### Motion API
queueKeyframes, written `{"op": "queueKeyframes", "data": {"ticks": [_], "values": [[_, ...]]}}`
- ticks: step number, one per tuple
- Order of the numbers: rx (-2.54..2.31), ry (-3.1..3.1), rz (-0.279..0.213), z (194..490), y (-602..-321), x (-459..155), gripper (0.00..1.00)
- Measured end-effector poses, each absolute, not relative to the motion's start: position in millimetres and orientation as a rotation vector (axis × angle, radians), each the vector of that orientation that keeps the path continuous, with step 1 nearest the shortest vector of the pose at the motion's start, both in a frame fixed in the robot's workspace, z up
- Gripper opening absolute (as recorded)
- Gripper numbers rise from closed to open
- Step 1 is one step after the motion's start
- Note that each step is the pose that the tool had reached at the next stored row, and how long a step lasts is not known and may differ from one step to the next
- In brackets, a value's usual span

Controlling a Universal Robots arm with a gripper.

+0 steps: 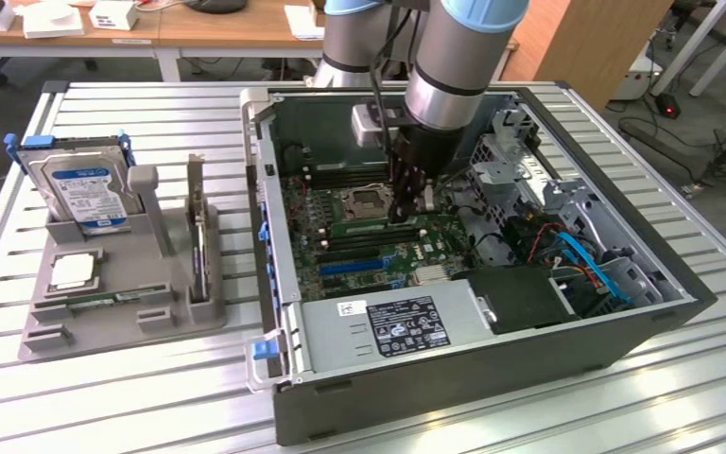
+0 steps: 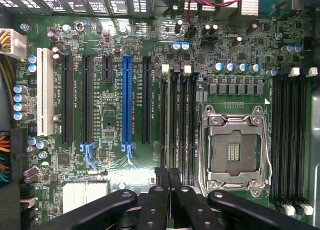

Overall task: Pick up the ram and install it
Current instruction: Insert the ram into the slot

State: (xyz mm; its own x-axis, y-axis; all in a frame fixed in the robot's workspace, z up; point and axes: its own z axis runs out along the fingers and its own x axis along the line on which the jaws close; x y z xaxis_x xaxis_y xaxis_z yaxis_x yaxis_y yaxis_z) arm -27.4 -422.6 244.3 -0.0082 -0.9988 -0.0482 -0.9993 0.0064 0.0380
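Driving this one remotely, so here's what's on my screens. The arm (image 1: pixel 452 85) reaches down into the open PC case (image 1: pixel 464 378). The jaws are pressed together with nothing visibly pinched between them, and their tips sit low over the motherboard (image 2: pixel 110 115), right beside the empty CPU socket (image 2: pixel 234 145).

The ram (image 1: pixel 356 230) looks to me like the thin green stick standing in 1 of the memory slots (image 2: pixel 182 120), between that socket and the long expansion slots. The jaws are at 1 end of it, either touching or just above; I can't tell which.

My read on why they're shut: closed jaws make a decent blunt pusher, and the end of the stick is where a latch has to catch. I can't say whether it's fully seated.

Over on the exterior view's left, well apart from the case, a gray holder (image 1: pixel 124 317) on the worktop (image 1: pixel 124 397) props up the hard drive (image 1: pixel 83 189) and the dark expansion card (image 1: pixel 197 236). They stand upright, presumably so each one offers an edge to grab. There's also a thin greenish strip in the holder's front recess, no idea what it is.
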Motion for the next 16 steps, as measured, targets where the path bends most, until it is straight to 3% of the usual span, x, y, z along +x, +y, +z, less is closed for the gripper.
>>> {"op": "queueKeyframes", "data": {"ticks": [16], "values": [[-2.207,2.223,0.094,242.1,-423.1,-27.4,0.1]]}}
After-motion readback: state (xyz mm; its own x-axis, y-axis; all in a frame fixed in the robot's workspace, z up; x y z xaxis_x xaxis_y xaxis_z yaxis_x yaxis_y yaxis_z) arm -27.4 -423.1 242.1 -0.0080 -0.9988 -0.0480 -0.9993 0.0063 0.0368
